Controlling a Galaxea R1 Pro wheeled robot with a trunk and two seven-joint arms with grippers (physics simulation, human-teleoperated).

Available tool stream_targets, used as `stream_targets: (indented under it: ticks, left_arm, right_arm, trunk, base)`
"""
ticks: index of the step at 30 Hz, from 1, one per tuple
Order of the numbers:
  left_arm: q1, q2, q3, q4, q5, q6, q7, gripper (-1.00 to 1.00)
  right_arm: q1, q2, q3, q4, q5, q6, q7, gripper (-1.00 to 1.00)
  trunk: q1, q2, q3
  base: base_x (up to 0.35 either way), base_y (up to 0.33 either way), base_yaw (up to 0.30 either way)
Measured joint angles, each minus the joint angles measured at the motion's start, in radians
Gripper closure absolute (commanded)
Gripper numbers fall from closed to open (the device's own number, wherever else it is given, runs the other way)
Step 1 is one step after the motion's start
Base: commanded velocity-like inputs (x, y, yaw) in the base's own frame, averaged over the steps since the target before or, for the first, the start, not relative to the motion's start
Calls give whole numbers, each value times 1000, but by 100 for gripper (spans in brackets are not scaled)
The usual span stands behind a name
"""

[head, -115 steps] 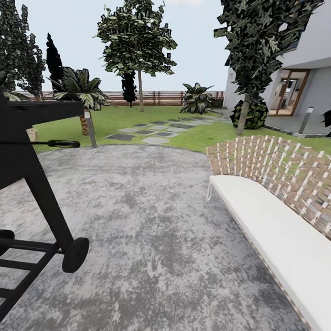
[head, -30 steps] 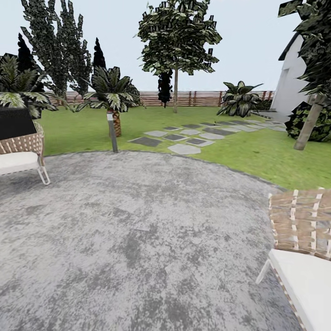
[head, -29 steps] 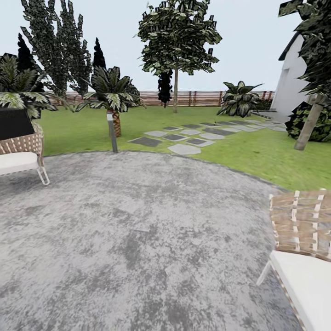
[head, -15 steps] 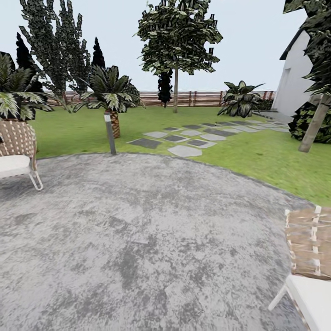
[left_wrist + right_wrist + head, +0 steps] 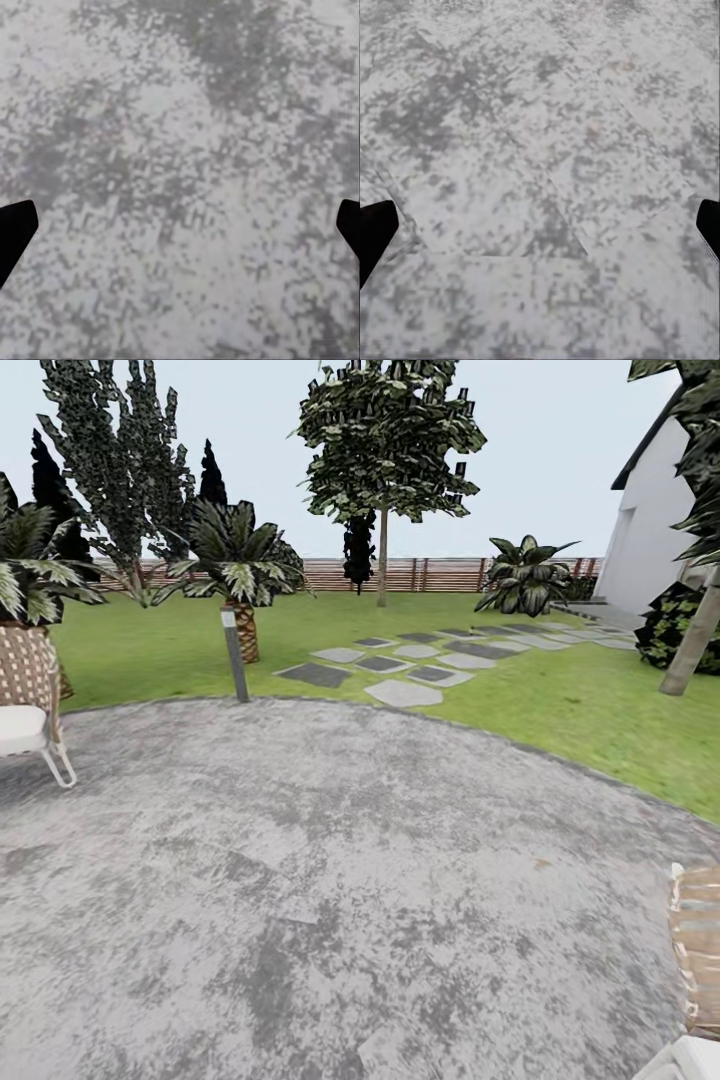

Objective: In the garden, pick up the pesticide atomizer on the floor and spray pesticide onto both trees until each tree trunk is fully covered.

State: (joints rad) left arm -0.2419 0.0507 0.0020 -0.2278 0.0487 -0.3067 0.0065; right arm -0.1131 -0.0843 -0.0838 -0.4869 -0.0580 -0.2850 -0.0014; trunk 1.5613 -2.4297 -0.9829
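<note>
Facing trees (image 5: 382, 480) across lawn (image 5: 560, 700); tools over paving (image 5: 180, 165).

Head view faces garden (image 5: 560, 705) across paving (image 5: 300, 880); wrist views close above paving.

Garden lawn (image 5: 560, 700): green, far side closed by brown slat fence (image 5: 440, 573). One tree (image 5: 382, 550) upright far centre, thin straight trunk, dark foliage above. Second trunk (image 5: 692, 645) leans at right edge, near.
</note>
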Motion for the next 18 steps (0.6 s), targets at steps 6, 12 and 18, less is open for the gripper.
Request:
stream_targets:
  ticks: [6,12,18]
  left_arm:
    - [0,0,0,0,0,0,0,-100]
    - [0,0,0,0,0,0,0,-100]
    - [0,0,0,0,0,0,0,-100]
  right_arm:
    - [0,0,0,0,0,0,0,-100]
    - [0,0,0,0,0,0,0,-100]
    - [0,0,0,0,1,0,0,-100]
  trunk:
    - [0,0,0]
    - [0,0,0]
    - [0,0,0]
  base:
    - [340,0,0]
    - [340,0,0]
    - [340,0,0]
